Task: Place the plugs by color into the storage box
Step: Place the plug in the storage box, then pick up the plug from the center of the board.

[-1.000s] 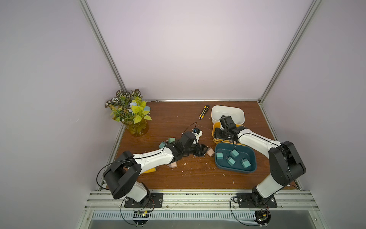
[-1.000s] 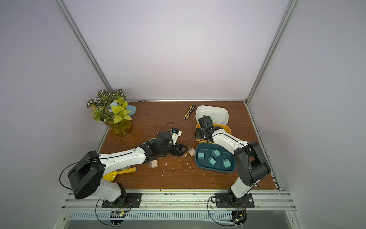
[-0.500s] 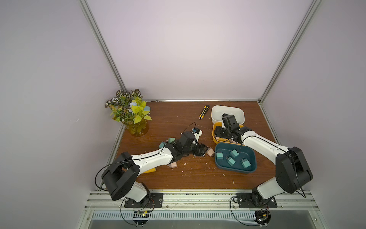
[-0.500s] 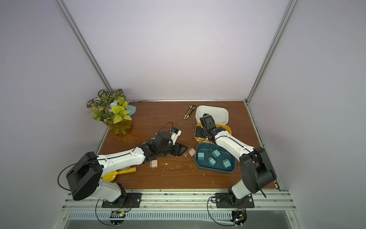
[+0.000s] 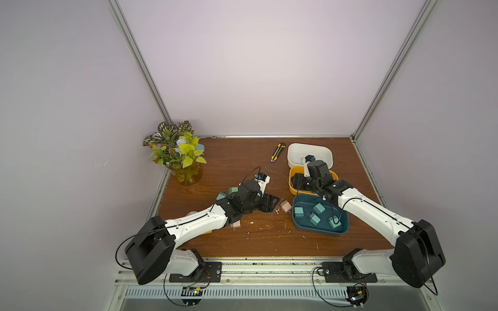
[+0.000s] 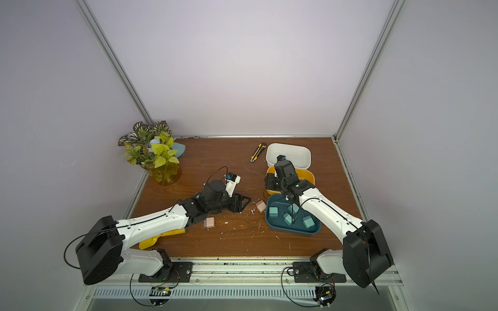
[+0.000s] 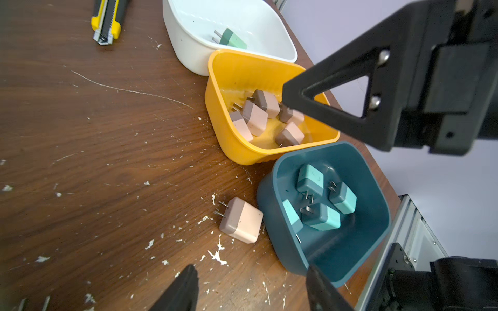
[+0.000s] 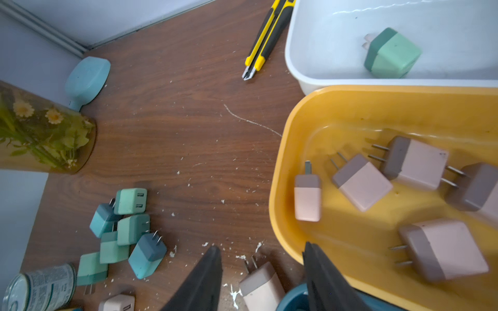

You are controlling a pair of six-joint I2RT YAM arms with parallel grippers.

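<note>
A pale pink plug (image 7: 241, 220) lies on the table against the teal box (image 7: 275, 215), which holds several teal plugs (image 7: 320, 215). My left gripper (image 7: 253, 285) is open and empty just short of that pink plug (image 5: 286, 206). The yellow box (image 8: 280, 172) holds several pink plugs (image 8: 361, 183). The white box (image 8: 299, 59) holds one green plug (image 8: 390, 53). My right gripper (image 8: 262, 269) hangs open and empty over the yellow box's near edge (image 5: 293, 185), with the same pink plug (image 8: 261, 288) on the table below it. Loose teal and green plugs (image 8: 126, 223) are piled by my left wrist (image 5: 227, 192).
A yellow-black utility knife (image 5: 277, 152) lies to the left of the white box. A plant in an amber vase (image 5: 186, 172) stands at the back left, with a pale blue lid (image 8: 87, 78) beside it. A tin can (image 8: 40, 285) stands near the pile. Another pink plug (image 6: 209, 223) lies by my left forearm.
The right arm's elbow has swung outward to the right and its jaws have narrowed somewhat. The left arm has drawn back a little, its elbow out to the left.
</note>
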